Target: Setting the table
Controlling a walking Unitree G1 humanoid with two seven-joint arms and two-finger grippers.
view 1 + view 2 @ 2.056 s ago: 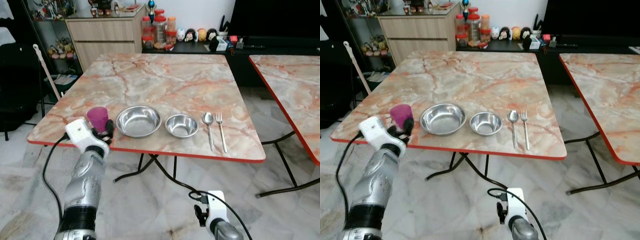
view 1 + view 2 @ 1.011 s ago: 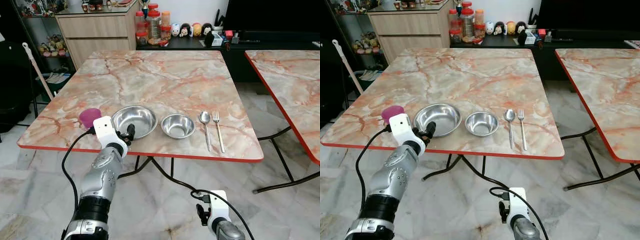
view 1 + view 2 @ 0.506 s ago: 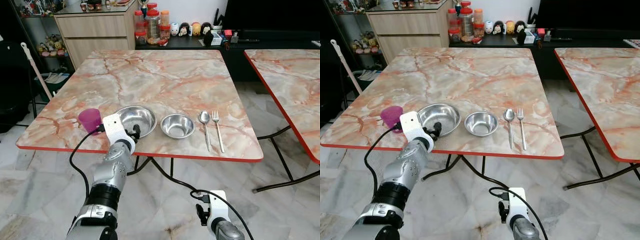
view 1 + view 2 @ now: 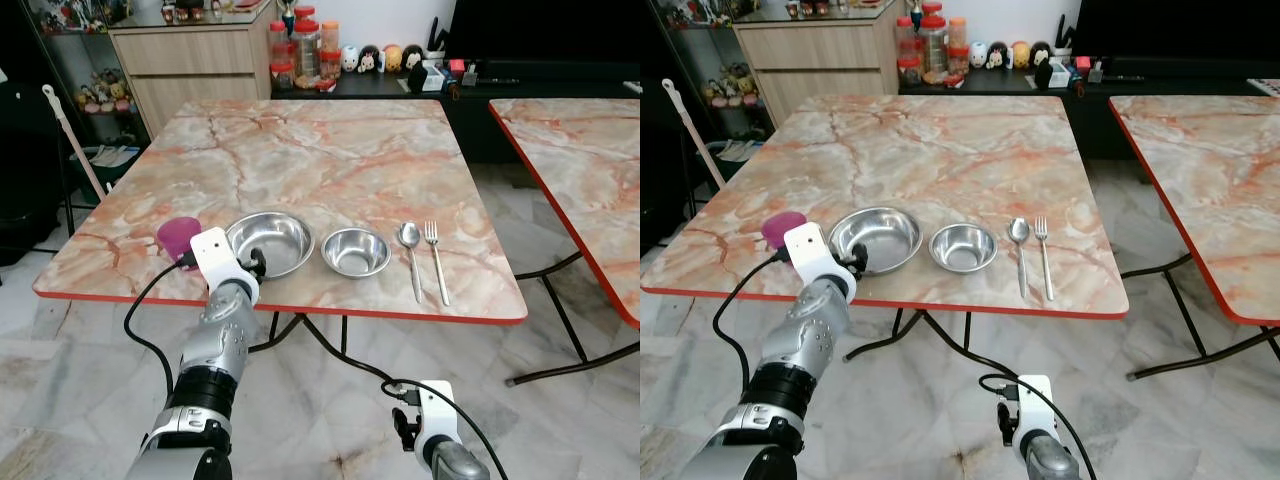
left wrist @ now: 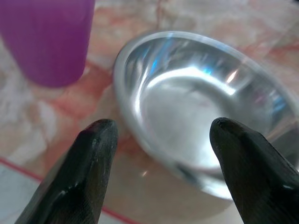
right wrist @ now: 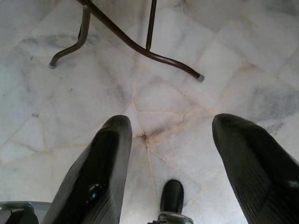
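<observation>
Left fingers (image 5: 159, 172) apart, shifted off purple cup (image 4: 178, 236) toward large bowl (image 4: 269, 243), right fingers (image 6: 170, 158) apart.

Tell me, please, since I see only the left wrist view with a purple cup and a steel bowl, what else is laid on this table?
Observer: A smaller bowl sits just to the right of the large bowl.
Operator: Is there any cutlery?
Observer: A spoon and a fork lie side by side, to the right of the smaller bowl.
Operator: My left hand is open at the large bowl. Where is the right hand?
Observer: The right hand hangs open, low over the floor.
</observation>
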